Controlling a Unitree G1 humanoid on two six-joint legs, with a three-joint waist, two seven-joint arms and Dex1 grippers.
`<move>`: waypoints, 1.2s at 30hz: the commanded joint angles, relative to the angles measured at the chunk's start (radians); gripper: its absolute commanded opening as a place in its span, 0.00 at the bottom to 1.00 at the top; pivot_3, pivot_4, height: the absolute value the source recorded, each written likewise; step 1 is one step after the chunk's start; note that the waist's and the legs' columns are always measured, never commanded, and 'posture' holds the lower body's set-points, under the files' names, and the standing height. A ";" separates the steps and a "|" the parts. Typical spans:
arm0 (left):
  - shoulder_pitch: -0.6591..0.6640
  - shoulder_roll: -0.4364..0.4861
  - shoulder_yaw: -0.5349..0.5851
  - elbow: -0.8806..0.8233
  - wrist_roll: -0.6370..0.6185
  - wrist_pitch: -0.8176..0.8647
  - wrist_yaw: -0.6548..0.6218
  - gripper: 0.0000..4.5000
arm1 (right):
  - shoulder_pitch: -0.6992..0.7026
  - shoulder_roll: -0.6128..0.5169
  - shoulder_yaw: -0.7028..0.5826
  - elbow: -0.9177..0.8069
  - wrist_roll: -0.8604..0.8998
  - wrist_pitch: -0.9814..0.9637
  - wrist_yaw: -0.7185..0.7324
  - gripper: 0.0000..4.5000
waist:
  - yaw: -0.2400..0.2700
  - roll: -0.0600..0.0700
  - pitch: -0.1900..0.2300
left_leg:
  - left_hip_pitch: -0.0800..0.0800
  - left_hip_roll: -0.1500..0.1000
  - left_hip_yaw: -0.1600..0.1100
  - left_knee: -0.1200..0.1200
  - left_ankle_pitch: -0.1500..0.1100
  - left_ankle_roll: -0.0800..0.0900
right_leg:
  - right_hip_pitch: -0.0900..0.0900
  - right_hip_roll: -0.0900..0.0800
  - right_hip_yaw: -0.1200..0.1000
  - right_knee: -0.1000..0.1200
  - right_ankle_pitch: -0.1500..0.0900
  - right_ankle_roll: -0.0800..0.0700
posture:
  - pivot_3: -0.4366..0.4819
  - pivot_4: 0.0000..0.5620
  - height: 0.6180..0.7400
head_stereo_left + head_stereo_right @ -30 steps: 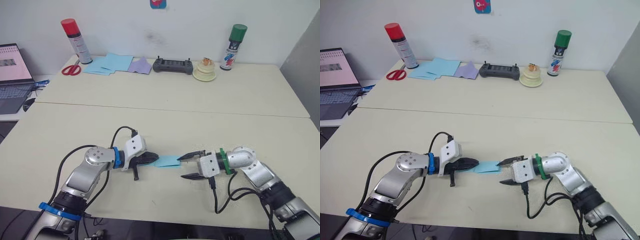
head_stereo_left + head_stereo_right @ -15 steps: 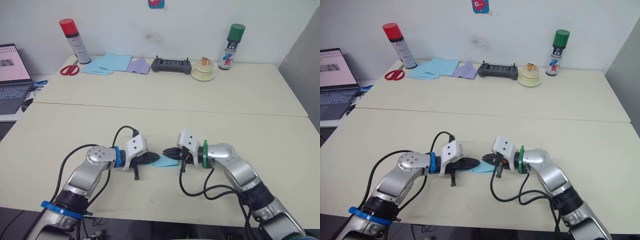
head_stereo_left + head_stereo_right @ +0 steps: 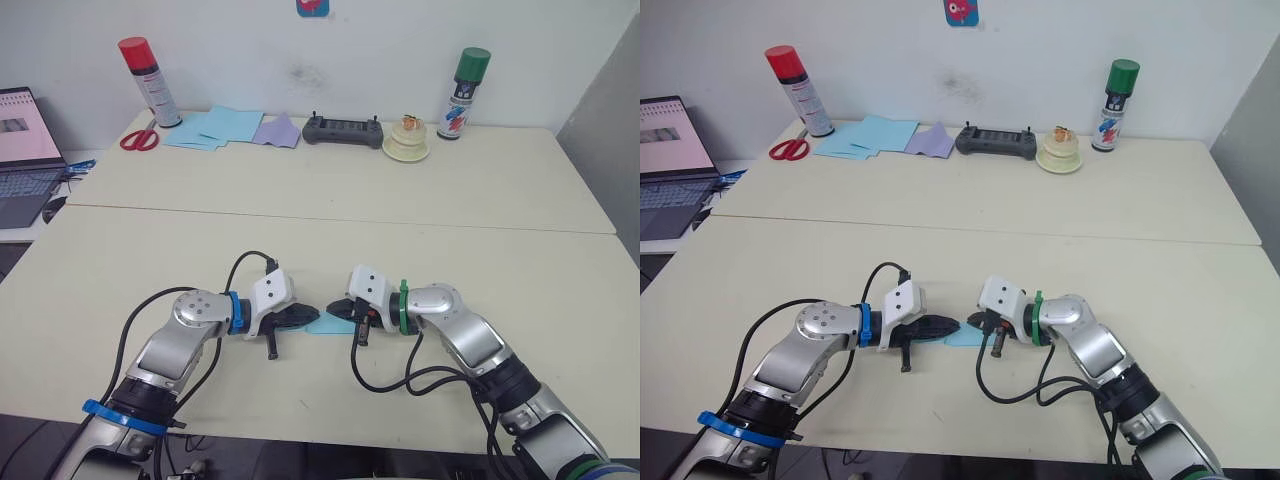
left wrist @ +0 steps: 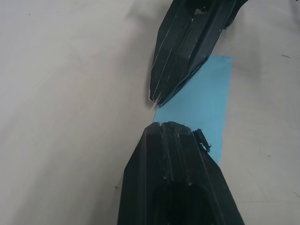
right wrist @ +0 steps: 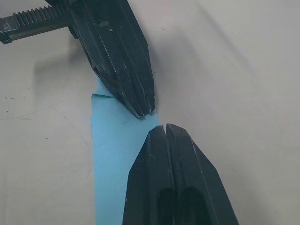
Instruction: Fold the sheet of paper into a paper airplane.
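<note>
The sheet of paper (image 3: pixel 326 325) is a small, narrow, folded light blue strip lying flat on the table, near the front. My left gripper (image 3: pixel 314 316) is shut, and its tips rest on the middle of the strip's far edge. My right gripper (image 3: pixel 337 308) is also shut, and its tips sit on the strip's far edge. The two tips nearly meet. In the left wrist view, the sheet of paper (image 4: pixel 208 101) runs beneath my left gripper (image 4: pixel 161 124), with the right gripper's fingers (image 4: pixel 187 42) pointing at it. In the right wrist view, the paper (image 5: pixel 112 159) lies under both tips.
Along the table's far edge stand a red-capped spray can (image 3: pixel 146 80), scissors (image 3: pixel 139 139), a pile of blue sheets (image 3: pixel 215 127), a lavender sheet (image 3: pixel 279 131), a black controller (image 3: pixel 344 130), a cream tape roll (image 3: pixel 408 145) and a green-capped can (image 3: pixel 455 95). A laptop (image 3: pixel 25 150) sits at the far left.
My right gripper swung left from beside the paper's right end, shut, and now touches the strip tip to tip with the left gripper. The left gripper stayed put.
</note>
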 commanded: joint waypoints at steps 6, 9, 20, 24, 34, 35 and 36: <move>0.014 -0.006 -0.016 0.044 0.036 0.022 0.023 0.00 | 0.024 -0.021 0.006 0.030 -0.026 0.045 -0.005 0.01 | 0.000 0.000 0.000 | 0.000 0.000 0.000 0.000 0.000 0.000 | 0.000 0.000 0.000 0.000 0.000 0.000 | 0.48 0.27 1.00; 0.025 0.014 0.008 0.053 0.034 0.040 0.036 0.00 | 0.030 -0.028 0.012 0.021 -0.024 0.066 0.003 0.01 | 0.000 0.000 -0.001 | 0.000 0.000 0.000 0.000 0.000 0.000 | 0.001 0.000 0.000 0.000 0.000 0.000 | 0.48 0.27 1.00; 0.130 0.089 0.089 0.065 0.006 0.072 0.072 0.00 | 0.037 -0.030 0.019 0.014 -0.023 0.071 0.018 0.01 | -0.025 0.001 -0.009 | 0.011 0.003 -0.001 -0.005 0.000 0.000 | 0.005 0.000 0.002 0.001 0.000 -0.001 | 0.48 0.27 1.00; 0.143 0.080 0.100 0.053 -0.009 0.079 0.083 0.00 | 0.036 -0.031 0.025 0.024 -0.029 0.063 0.020 0.01 | -0.025 0.001 -0.009 | 0.016 0.003 0.000 -0.007 0.000 0.000 | 0.009 0.000 0.002 0.000 -0.001 -0.002 | 0.48 0.27 1.00; 0.156 0.081 0.041 0.041 0.042 -0.012 0.075 0.00 | 0.060 -0.113 -0.043 0.014 -0.017 0.142 0.010 0.01 | -0.023 0.002 -0.013 | 0.016 0.002 0.000 -0.009 0.000 0.000 | 0.009 -0.001 0.004 -0.001 -0.001 -0.003 | 0.48 0.27 1.00; 0.153 0.080 0.037 0.047 0.050 -0.024 0.079 0.00 | 0.068 -0.128 -0.052 0.007 -0.008 0.163 0.011 0.01 | -0.023 0.003 -0.014 | 0.016 0.002 0.000 -0.009 0.000 0.000 | 0.009 -0.002 0.004 -0.001 -0.001 -0.003 | 0.48 0.27 1.00; 0.151 0.078 0.032 0.052 0.056 -0.032 0.084 0.00 | 0.075 -0.143 -0.061 0.001 0.000 0.180 0.015 0.01 | -0.023 0.003 -0.014 | 0.016 0.001 0.000 -0.009 0.000 0.000 | 0.009 -0.002 0.004 -0.001 -0.001 -0.002 | 0.48 0.27 1.00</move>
